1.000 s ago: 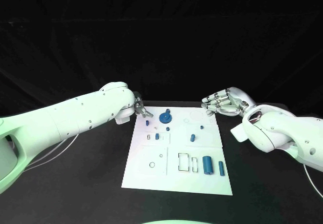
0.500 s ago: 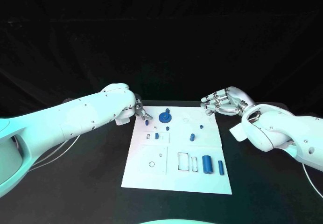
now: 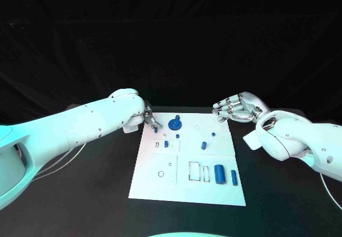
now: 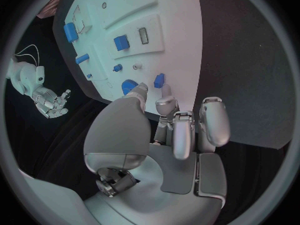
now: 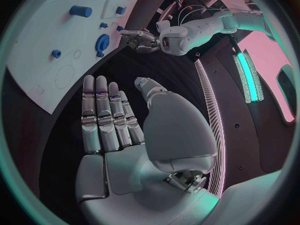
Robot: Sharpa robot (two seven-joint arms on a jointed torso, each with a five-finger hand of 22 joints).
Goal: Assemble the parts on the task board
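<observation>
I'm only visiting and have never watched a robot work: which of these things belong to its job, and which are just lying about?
Job: white board; blue pieces; left hand, reaching at the board's far corner; right hand, open.
Lying about: black table; pale cable.

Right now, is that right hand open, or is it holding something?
Open. The right hand holds nothing; its fingers lie straight and bare, off the task board.

White task board (image 3: 187, 190) w/ blue parts (image 3: 220, 174) — black table (image 3: 85, 197), silver hands — white arms.
</observation>
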